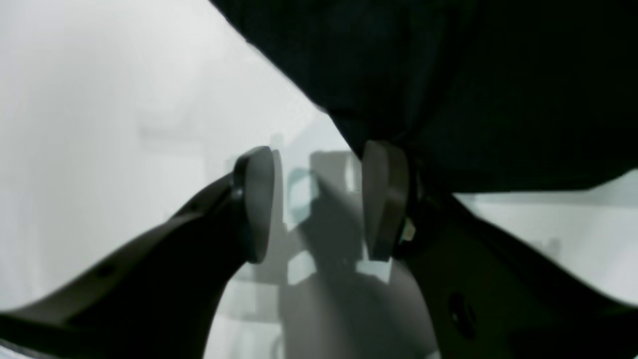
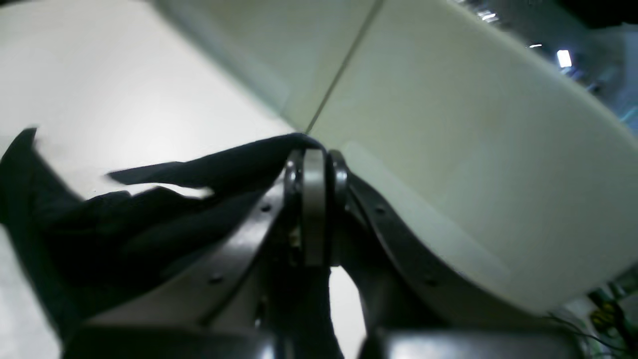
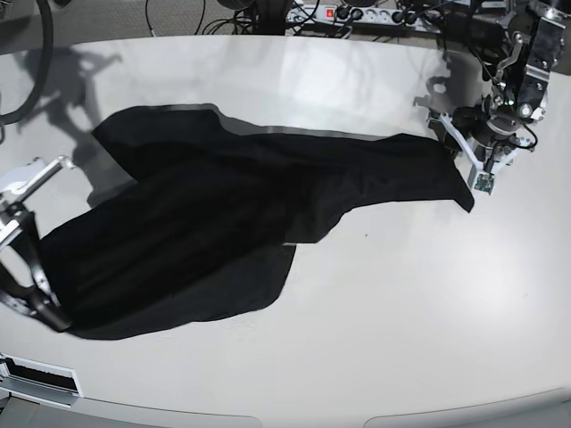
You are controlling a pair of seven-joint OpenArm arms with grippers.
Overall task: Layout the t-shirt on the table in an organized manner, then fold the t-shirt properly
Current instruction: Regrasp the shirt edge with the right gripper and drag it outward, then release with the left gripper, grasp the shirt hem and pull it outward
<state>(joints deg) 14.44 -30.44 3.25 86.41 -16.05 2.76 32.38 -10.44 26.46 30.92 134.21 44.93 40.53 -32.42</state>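
Observation:
The black t-shirt (image 3: 223, 214) lies partly on the white table (image 3: 401, 312), rumpled, with its front-left end held up in the air. My right gripper (image 3: 55, 319) is at its front-left corner. In the right wrist view that gripper (image 2: 314, 164) is shut on a fold of the t-shirt (image 2: 149, 214), which trails off to the left. My left gripper (image 3: 471, 159) hangs by the shirt's right corner. In the left wrist view it (image 1: 321, 199) is open with only table (image 1: 99, 99) between its pads, and the t-shirt (image 1: 448, 75) edge meets its right fingertip (image 1: 384, 164).
A power strip and cables (image 3: 357, 13) run along the table's back edge. The table's curved front edge (image 3: 268, 415) is near the bottom of the base view. A seam (image 2: 344, 65) crosses the pale panels beyond the table's edge.

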